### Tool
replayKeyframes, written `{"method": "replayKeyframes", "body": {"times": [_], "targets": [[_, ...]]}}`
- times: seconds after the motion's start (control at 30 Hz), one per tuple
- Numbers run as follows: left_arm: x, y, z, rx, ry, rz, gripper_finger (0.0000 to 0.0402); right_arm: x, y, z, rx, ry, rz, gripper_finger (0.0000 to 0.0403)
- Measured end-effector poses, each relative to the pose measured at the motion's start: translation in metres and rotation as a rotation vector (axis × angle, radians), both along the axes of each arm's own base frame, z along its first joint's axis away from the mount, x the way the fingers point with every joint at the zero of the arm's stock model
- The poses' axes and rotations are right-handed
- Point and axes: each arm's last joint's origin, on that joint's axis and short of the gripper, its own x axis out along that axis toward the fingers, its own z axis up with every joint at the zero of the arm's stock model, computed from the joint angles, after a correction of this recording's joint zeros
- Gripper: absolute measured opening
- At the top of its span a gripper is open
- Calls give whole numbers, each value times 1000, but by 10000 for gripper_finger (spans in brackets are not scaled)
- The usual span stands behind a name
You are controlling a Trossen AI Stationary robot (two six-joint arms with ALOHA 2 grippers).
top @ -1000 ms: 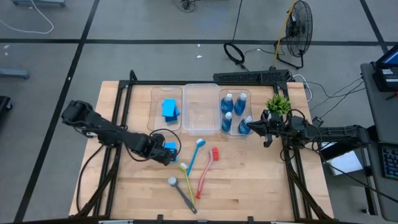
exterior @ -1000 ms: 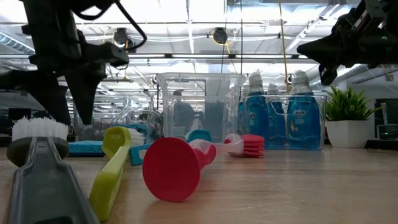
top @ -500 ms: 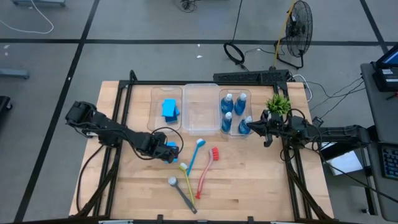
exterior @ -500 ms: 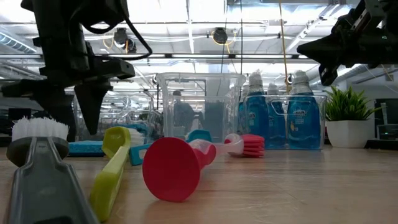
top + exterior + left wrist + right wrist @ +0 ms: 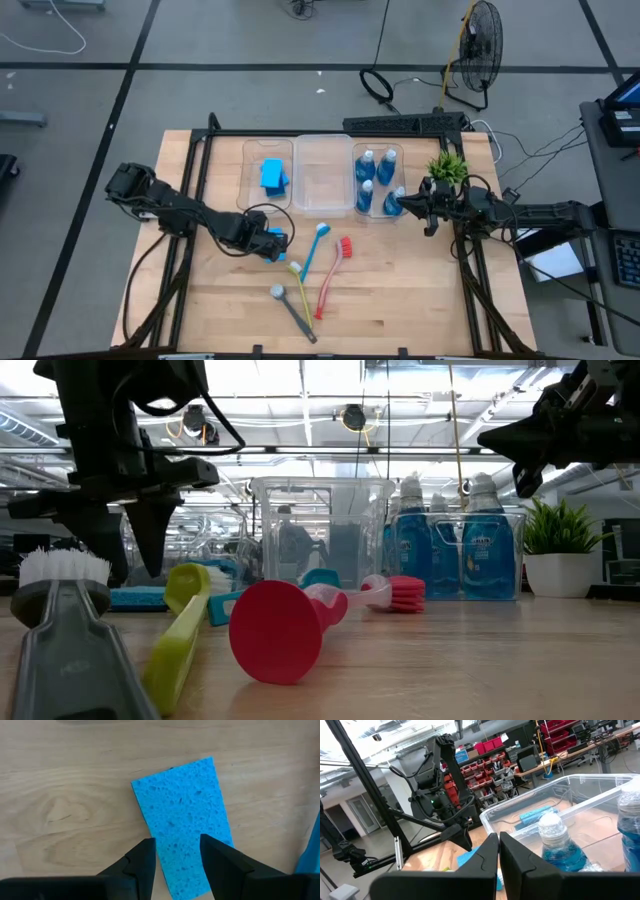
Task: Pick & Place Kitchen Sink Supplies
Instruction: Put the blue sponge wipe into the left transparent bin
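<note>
Flat blue rectangular sponge [image 5: 182, 825] on the wooden table: its near end is hidden behind the left gripper's dark fingers [image 5: 145, 862] and cut by the frame edge. Grey long-handled brush [image 5: 60, 640] and yellow-green brush [image 5: 180, 630]: handles cropped at the bottom edge. Clear bottles of blue liquid [image 5: 366, 195]: apparently four, the count uncertain from overhead.

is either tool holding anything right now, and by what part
Nothing is held. The left tool stands open above a blue sponge lying flat on the table, not gripping it. The right tool is shut on nothing beside the bottle bin.
</note>
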Motion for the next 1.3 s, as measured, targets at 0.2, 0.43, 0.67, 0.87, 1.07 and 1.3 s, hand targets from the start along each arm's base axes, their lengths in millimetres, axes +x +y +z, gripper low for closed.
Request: {"method": "replayKeyframes", "body": {"times": [0.2, 0.43, 0.67, 0.87, 1.07, 1.3], "targets": [[5, -3, -18, -35, 60, 1, 154, 0, 0, 0, -1, 1, -1, 4], [17, -8, -36, -69, 53, -1, 154, 0, 0, -1, 0, 15, -3, 4], [17, -8, -35, -90, 40, 13, 106, 0, 0, -2, 4, 18, 0, 4], [15, -8, -35, -96, 64, 42, 12, 0, 0, -2, 4, 18, 0, 4], [12, -9, -34, -89, 84, 36, 7, 0, 0, -2, 4, 18, 0, 4], [-3, -16, -18, -59, 80, 29, 4, 0, 0, -2, 4, 18, 0, 4]]}}
